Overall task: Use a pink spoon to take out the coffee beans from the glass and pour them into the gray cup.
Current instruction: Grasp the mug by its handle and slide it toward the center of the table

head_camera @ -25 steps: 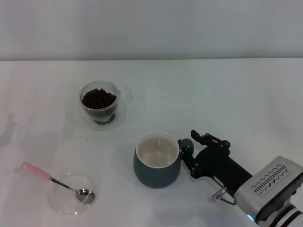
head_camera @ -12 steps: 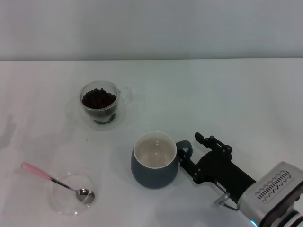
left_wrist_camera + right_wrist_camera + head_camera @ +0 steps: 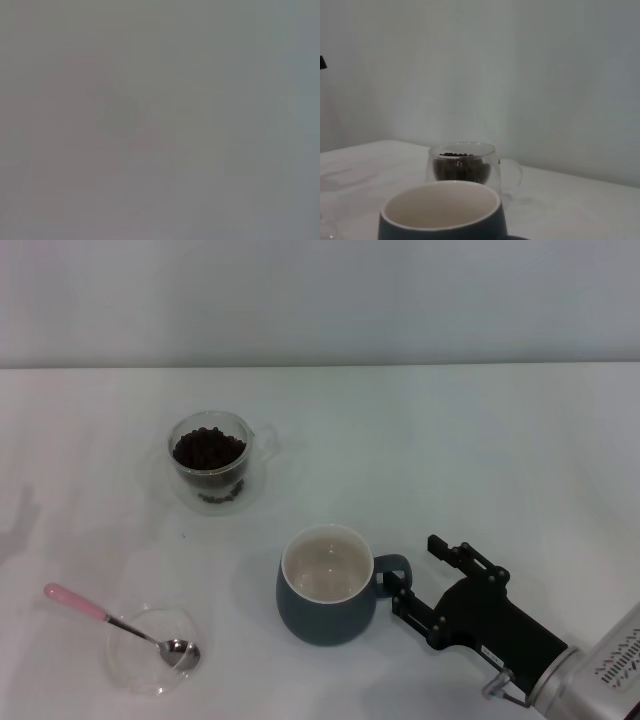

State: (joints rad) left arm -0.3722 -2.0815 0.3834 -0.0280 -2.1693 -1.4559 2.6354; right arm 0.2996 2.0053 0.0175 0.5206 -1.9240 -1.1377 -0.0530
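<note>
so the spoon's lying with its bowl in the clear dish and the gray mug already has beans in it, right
Not quite. The spoon does rest with its bowl in the clear dish, but the gray mug is empty; its cream inside shows bare in the head view. The beans are all in the glass.

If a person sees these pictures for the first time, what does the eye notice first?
First the gray cup near the table's middle, empty, with the black right gripper open beside its handle. Next, the glass farther back to the left, full of dark coffee beans. Last, the pink spoon at the front left, its bowl resting in a clear dish.
</note>
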